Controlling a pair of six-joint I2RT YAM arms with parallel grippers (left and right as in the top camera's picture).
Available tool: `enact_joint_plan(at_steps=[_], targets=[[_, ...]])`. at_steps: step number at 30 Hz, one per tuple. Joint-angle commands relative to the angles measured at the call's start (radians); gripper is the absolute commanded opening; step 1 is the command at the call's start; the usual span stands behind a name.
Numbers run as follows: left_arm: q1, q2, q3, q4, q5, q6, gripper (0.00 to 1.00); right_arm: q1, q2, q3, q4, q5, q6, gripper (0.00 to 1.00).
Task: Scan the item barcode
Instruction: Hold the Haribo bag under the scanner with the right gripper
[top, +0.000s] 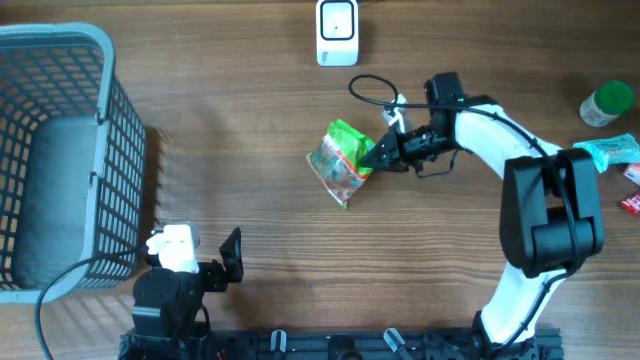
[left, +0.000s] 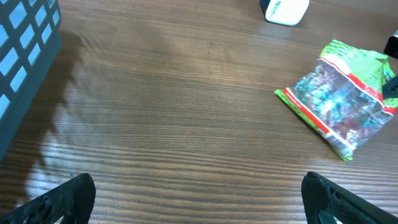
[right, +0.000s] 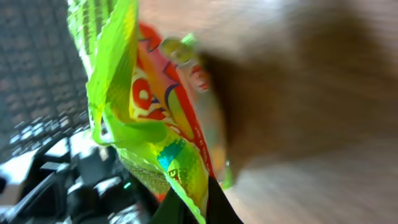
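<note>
The item is a green and red snack bag (top: 341, 162), held above the wooden table near its middle. My right gripper (top: 376, 155) is shut on the bag's right edge; the right wrist view shows the bag (right: 155, 118) hanging from the pinched fingertips (right: 214, 205). The bag (left: 339, 102) also appears at the right of the left wrist view. A white barcode scanner (top: 337, 32) stands at the table's far edge, its lower part (left: 285, 10) seen in the left wrist view. My left gripper (top: 232, 258) rests open near the front left, nothing between its fingers (left: 65, 196).
A grey-blue wire basket (top: 55, 150) fills the left side, its corner (left: 25, 56) close to the left gripper. At the right edge lie a green-capped jar (top: 607, 103), a teal packet (top: 610, 152) and small red items (top: 632, 190). A black cable (top: 375, 90) loops near the right wrist.
</note>
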Motion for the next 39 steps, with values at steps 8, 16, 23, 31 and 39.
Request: enact_joint_plan(at_steps=[8, 16, 23, 31, 39], targets=[[-0.006, -0.008, -0.005, 0.002, 0.008, -0.005, 1.0, -0.013, -0.072, 0.114, -0.021, 0.114, 0.01, 0.04], [-0.005, -0.008, -0.005, 0.002, 0.008, -0.005, 1.0, -0.016, -0.116, 0.115, 0.041, -0.094, 0.028, 0.04], [-0.005, -0.008, -0.005, 0.002, 0.008, -0.005, 1.0, -0.065, -0.143, 0.115, 0.277, -0.724, 0.306, 0.04], [-0.006, -0.008, -0.005, 0.002, 0.008, -0.005, 1.0, -0.068, -0.153, 0.114, 0.626, -0.725, 0.833, 0.04], [-0.005, -0.008, -0.005, 0.002, 0.008, -0.005, 1.0, -0.05, -0.222, 0.115, 1.393, -0.686, 1.085, 0.05]])
